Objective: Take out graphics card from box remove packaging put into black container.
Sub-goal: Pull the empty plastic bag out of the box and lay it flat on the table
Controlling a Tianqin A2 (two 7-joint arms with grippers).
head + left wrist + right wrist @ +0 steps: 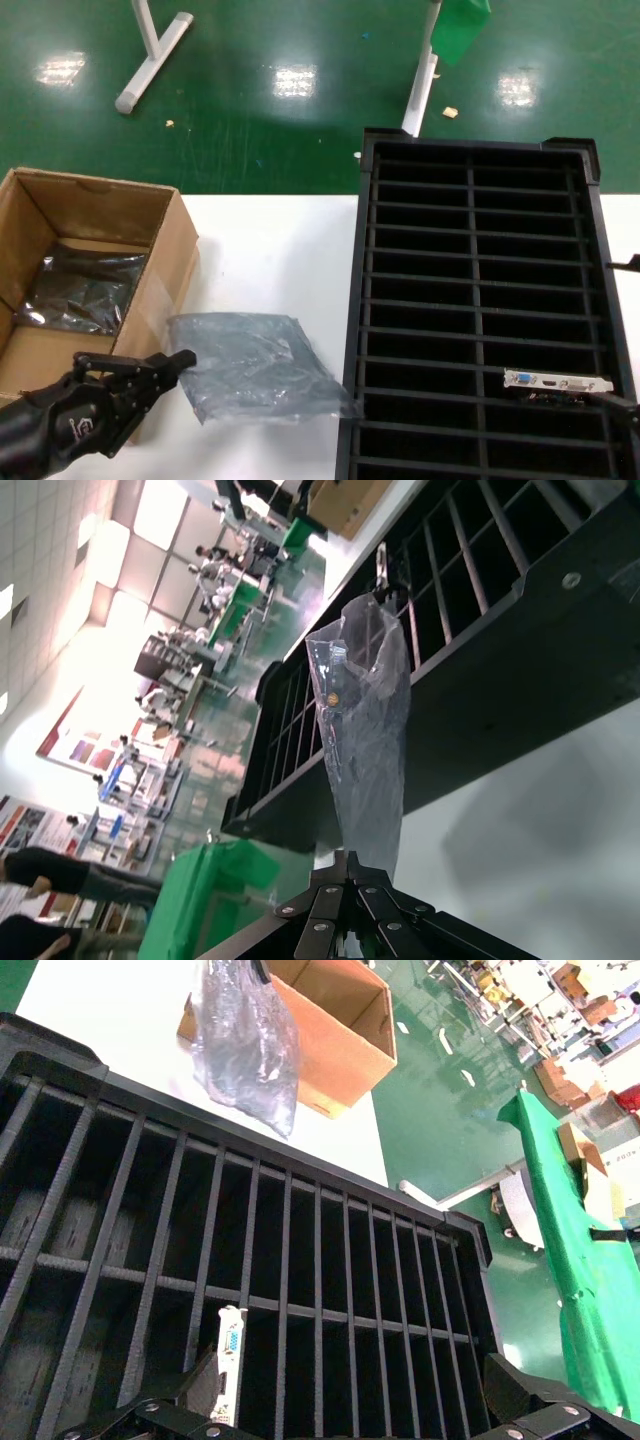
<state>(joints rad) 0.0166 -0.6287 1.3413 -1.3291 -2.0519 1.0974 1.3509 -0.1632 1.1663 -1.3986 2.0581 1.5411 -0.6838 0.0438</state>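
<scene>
Graphics card [556, 382] (slotted in tray) beside right hand [622, 403].

a white table [270, 250] has three things on or above it: an open brown corrugated cardboard box [165, 262] at its left edge, a crinkly translucent grey plastic bag [262, 368] held up above mid-table by the left gripper, and a large black ribbed plastic tray [356, 330] on the right, touching the bag's corner.

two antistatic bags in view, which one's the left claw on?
The packaging hanging above the white table between box and black container; left claw pinches its edge. The other bag lies inside the box.
</scene>
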